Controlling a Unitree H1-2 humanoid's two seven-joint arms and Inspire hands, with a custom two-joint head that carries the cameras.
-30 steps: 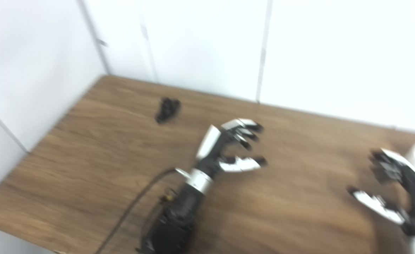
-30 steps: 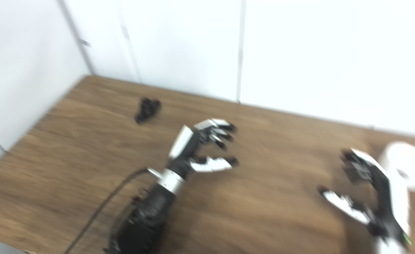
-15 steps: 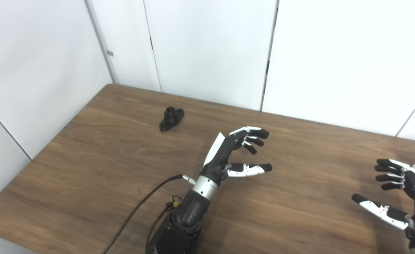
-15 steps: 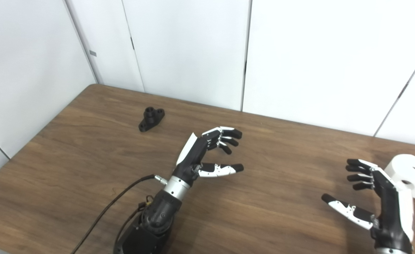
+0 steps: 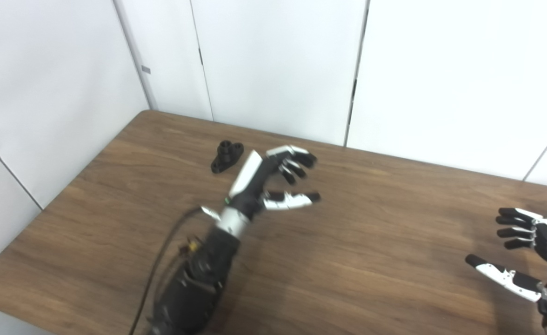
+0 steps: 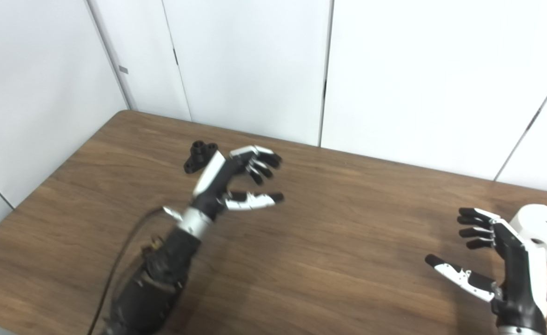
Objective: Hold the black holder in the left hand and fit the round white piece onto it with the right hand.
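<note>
Black holder [image 6: 199, 156] lies on the tabletop [image 6: 338, 242] just behind the left hand [image 6: 234, 182], its fingers [image 6: 259, 163] spread and empty; the right hand [image 6: 501, 260], also spread, hovers beside the round white piece [image 6: 541, 231].

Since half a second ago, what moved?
The left hand has swung left and away across the table, toward the black holder; it now hovers just right of it, fingers apart, holding nothing. The right hand stayed open beside the round white piece. Holder and white piece have not shifted, and neither has been picked up.
</note>
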